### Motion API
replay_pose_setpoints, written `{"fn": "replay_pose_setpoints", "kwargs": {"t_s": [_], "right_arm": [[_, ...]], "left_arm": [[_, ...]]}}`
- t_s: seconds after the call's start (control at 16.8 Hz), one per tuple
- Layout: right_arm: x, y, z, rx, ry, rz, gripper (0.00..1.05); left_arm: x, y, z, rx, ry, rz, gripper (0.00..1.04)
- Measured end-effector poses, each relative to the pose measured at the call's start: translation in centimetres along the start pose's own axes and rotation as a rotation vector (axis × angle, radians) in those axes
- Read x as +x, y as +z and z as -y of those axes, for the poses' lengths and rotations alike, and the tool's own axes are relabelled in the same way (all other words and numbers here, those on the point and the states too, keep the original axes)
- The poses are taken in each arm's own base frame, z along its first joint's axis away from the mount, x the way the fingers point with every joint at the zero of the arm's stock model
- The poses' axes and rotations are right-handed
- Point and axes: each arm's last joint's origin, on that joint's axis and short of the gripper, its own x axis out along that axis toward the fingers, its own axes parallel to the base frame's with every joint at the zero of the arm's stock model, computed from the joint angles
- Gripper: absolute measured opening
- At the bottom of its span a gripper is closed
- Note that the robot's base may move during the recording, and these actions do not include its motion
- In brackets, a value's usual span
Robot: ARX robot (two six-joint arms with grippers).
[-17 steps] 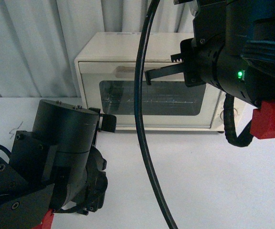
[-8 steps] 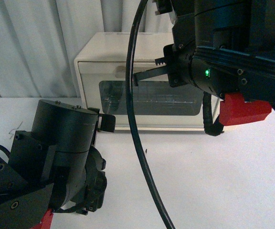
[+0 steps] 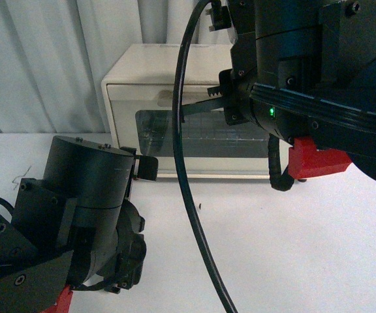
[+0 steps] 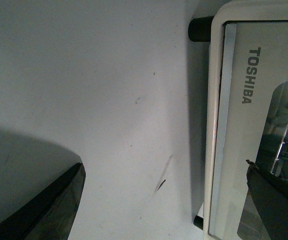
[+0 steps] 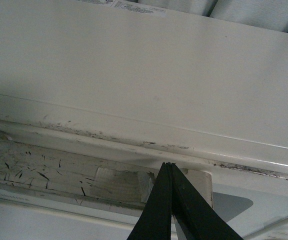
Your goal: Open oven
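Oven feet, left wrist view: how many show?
2: one black foot by the oven corner near the TOSHIBA lettering, another further along the same edge. Others may be hidden.

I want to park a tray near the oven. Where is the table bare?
The widest bare table lies in front of the oven, right of the left arm; a black cable hangs across the view there. A smaller strip lies left of the oven, below the curtain. It is crowded at the oven's upper front, where the shut right gripper sits.
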Motion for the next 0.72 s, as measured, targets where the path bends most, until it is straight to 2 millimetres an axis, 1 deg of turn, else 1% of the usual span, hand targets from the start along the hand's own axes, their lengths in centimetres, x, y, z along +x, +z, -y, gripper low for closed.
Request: {"fn": "replay_pose_setpoints", "kwargs": {"t_s": [0.24, 0.48, 0.54, 0.6, 0.66, 0.72], "right_arm": [[-0.5, -0.9, 0.1, 0.087, 0.0, 0.005, 0.02], [-2.3, -1.8, -0.3, 0.15, 0.005, 0.001, 0.02], [-4.6, -2.8, -0.9, 0.18, -0.003, -0.023, 0.02], [-8.4, -4.4, -0.7, 0.192, -0.035, -0.062, 0.02], [-12.4, -3.5, 1.7, 0.21, -0.188, -0.01, 0.02], [-17.0, -4.0, 6.0, 0.204, -0.427, -0.016, 0.02]], "left_arm": [[0.0, 0.0, 0.0, 0.0, 0.0, 0.0, 0.98], [0.0, 0.0, 0.0, 0.0, 0.0, 0.0, 0.98], [0.0, 0.0, 0.0, 0.0, 0.0, 0.0, 0.98], [0.0, 0.0, 0.0, 0.0, 0.0, 0.0, 0.98], [0.0, 0.0, 0.0, 0.0, 0.0, 0.0, 0.98], [0.0, 0.0, 0.0, 0.0, 0.0, 0.0, 0.98]]}}
